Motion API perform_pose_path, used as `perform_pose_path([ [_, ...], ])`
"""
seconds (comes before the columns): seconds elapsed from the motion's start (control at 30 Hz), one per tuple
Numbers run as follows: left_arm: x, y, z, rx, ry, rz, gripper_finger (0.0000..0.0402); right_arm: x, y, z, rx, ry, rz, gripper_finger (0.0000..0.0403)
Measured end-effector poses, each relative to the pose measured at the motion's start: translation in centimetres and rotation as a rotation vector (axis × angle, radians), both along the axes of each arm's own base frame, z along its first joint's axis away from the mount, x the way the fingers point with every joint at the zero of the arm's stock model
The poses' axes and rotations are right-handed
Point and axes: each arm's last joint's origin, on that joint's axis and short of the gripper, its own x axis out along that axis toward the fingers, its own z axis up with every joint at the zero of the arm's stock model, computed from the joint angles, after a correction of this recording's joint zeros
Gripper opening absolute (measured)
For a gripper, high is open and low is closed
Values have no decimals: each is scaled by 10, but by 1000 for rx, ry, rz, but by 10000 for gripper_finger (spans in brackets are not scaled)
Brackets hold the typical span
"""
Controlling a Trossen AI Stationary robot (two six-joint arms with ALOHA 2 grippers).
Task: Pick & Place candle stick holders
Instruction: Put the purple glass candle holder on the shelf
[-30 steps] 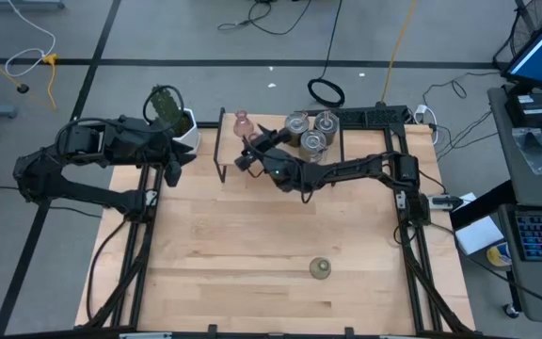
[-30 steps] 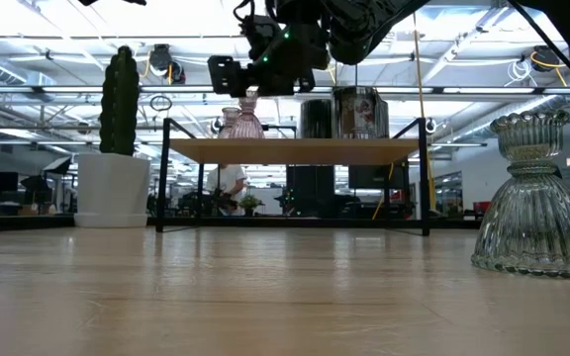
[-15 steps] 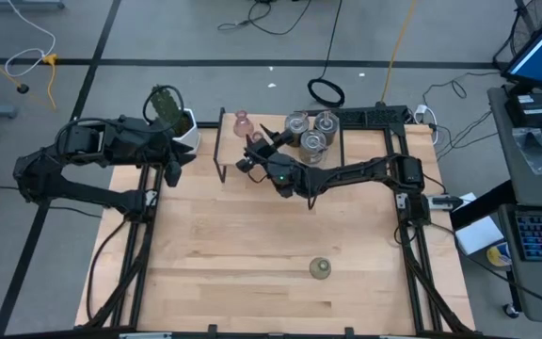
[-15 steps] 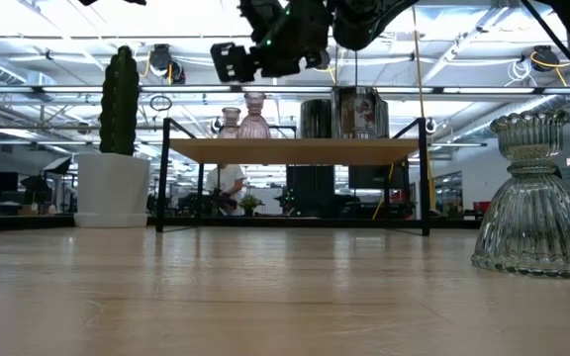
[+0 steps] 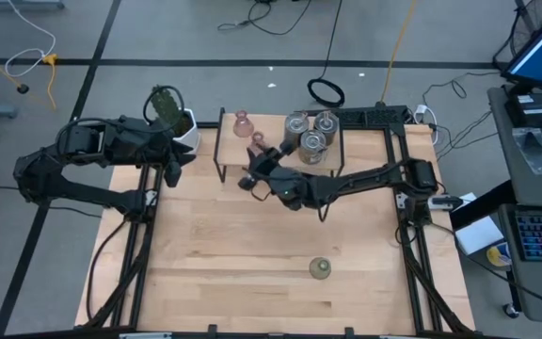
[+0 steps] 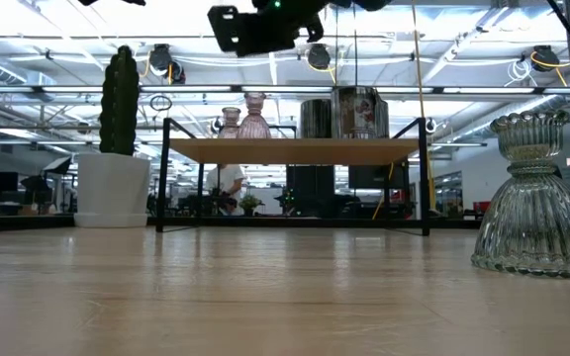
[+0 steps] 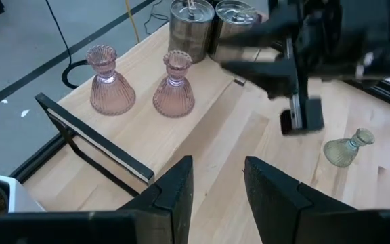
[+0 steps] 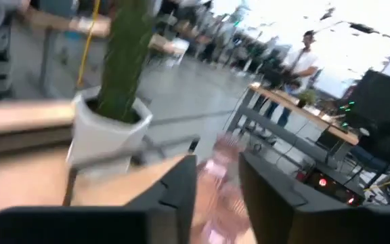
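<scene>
Hovering above the light wooden table (image 5: pixel 252 264), the right gripper (image 5: pixel 248 176) sits just in front of the low black-framed wooden shelf (image 5: pixel 280 162) at the table's far edge. Its two dark fingers (image 8: pixel 181 183) stand a narrow gap apart with nothing between them; they hold nothing. In the low view the gripper (image 6: pixel 255 25) hangs high, clear of the shelf top.

Just beyond it, on the shelf, stand two pinkish ribbed glass vase-shaped candle holders: one nearer the gripper (image 5: pixel 258 143), the other (image 5: pixel 242 123) further back toward the shelf's left end. They stand upright and side by side in the left wrist view (image 7: pixel 173 85) (image 7: pixel 107 80). At the shelf's right end, three squat silvery metal cylinder holders (image 5: pixel 311 133) cluster together, touching or nearly so.

Well apart from all these, near the table's front edge, an olive-green glass holder (image 5: pixel 321 269) stands alone and upright on the bare wood.

A white-potted green cactus (image 5: pixel 172 115) stands at the table's far left corner, just beside the shelf.

The left gripper (image 5: pixel 173 158) waits over the table's left edge next to the cactus, its fingers (image 7: pixel 171 196) slightly parted and empty.

A person in a white top (image 8: pixel 303 57) shows in the room beyond.
</scene>
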Motion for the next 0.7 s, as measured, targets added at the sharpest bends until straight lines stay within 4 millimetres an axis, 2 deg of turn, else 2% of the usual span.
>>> perform_pose_path([
  [0.23, 0, 0, -1, -3, 8, -6, 131, -12, 12, 8, 67, 65, 119, 8],
  [0.33, 0, -1, -1, -7, 10, -21, 131, -19, 15, 17, 115, 51, 175, 9],
  [0.47, 2, 0, -1, 4, 20, -35, 131, -41, 22, 39, 155, 60, 192, 2],
  [0.53, 4, 0, -1, 20, 24, -46, 131, -56, 25, 51, 167, 80, 199, 2],
  [0.7, 23, 2, -5, 75, 56, -90, 131, -96, 30, 73, 216, 137, 200, 1],
])
